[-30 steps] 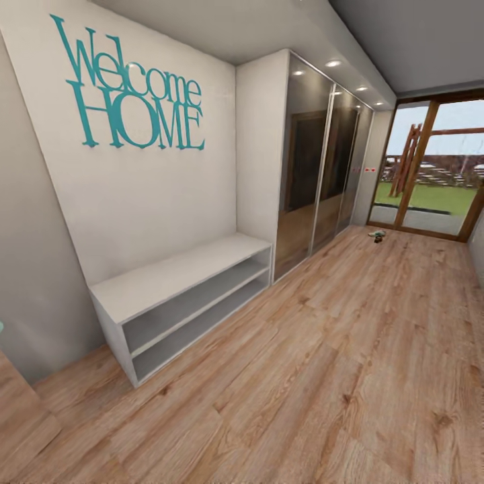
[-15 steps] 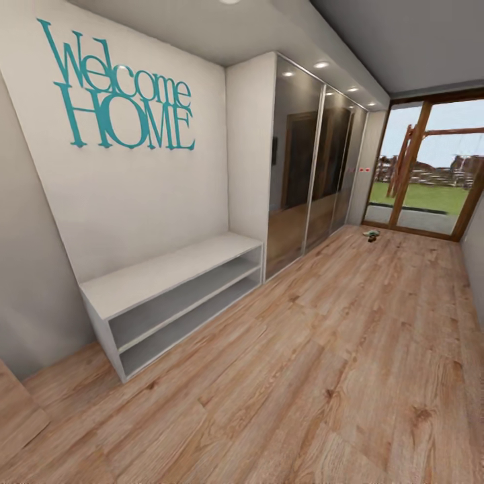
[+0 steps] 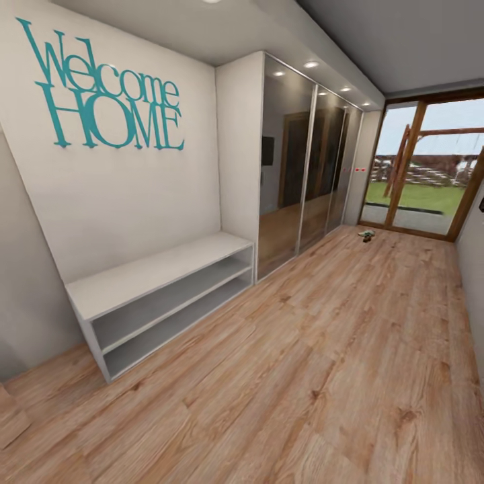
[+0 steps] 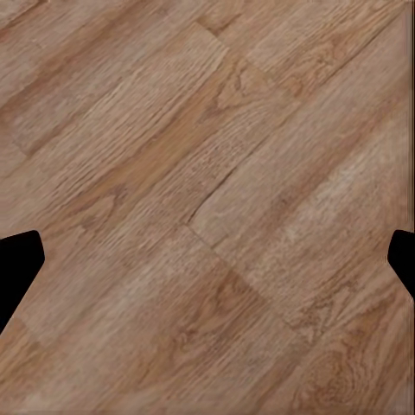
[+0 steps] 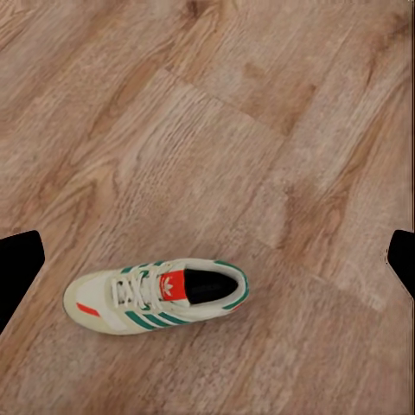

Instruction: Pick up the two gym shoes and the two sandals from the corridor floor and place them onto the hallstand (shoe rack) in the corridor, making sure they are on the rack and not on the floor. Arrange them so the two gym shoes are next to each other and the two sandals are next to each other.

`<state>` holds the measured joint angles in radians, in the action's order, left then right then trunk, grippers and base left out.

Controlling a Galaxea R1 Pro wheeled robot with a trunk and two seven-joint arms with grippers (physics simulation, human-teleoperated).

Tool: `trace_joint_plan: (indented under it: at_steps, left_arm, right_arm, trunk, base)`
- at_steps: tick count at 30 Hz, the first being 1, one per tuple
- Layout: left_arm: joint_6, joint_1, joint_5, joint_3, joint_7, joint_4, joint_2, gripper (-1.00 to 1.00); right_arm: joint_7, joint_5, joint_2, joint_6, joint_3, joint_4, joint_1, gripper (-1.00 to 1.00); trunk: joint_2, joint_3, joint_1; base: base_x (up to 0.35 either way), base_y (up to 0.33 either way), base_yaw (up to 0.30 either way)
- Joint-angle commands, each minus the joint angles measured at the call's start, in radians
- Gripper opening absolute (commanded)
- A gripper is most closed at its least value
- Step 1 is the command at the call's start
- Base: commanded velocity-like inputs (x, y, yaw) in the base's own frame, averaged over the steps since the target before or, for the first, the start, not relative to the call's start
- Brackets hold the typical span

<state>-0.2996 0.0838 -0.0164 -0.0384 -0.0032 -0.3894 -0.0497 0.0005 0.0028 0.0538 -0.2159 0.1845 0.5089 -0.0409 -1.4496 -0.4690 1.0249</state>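
We look down the corridor from the head camera: the light brown wood-grain plank floor (image 3: 336,349) runs from the foreground to a wood-framed glazed door (image 3: 430,168) at the far end, with grass visible beyond it. Against the white wall at the left stands the low, wide light-grey hallstand (image 3: 154,272), a bench-like cabinet with a flat top and two long open shelves; we see nothing on its top or on the shelves. Above it the wall carries teal cut-out lettering reading "Welcome HOME" (image 3: 107,94). Just beyond the hallstand a tall wardrobe with mirrored sliding doors (image 3: 302,161) lines the same wall, lit by recessed ceiling spots. Far down the floor, near the glazed door, lie small objects (image 3: 366,235), one greenish and one dark, too small for us to identify. In the right wrist view we record one cream-white lace-up gym shoe (image 5: 156,294) with green side stripes and a red-orange tongue label, lying upright on its sole on the planks, well apart from the gripper. The right gripper (image 5: 207,259) shows as two dark fingertips at opposite edges of that view, spread wide and holding nothing. In the left wrist view the left gripper (image 4: 207,259) appears the same way, its dark fingertips far apart over bare planks, likewise released and empty.
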Motion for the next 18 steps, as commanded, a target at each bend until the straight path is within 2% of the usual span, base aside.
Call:
trace_joint_plan:
  at_steps: [1, 9, 18]
  left_arm:
    - [-0.003, 0.001, -0.002, -0.002, 0.000, 0.000, 0.000, 1.00]
    - [-0.003, 0.001, -0.002, -0.002, 0.000, 0.001, -0.001, 1.00]
    - [-0.004, 0.001, -0.002, -0.002, -0.001, 0.001, -0.001, 1.00]
  right_arm:
    - [0.000, 0.000, 0.000, -0.003, 0.001, -0.001, -0.001, 1.00]
    - [0.001, 0.000, 0.000, -0.003, 0.001, -0.001, -0.001, 1.00]
    - [0.005, 0.001, 0.000, -0.003, 0.000, -0.001, -0.001, 1.00]
  trunk:
    - [0.000, -0.001, 0.000]
    - [0.000, -0.001, 0.000]
    - [0.000, -0.001, 0.000]
  base:
    - [0.136, -0.241, 0.000]
    - [0.188, -0.210, 0.000]
    - [0.095, -0.060, 0.000]
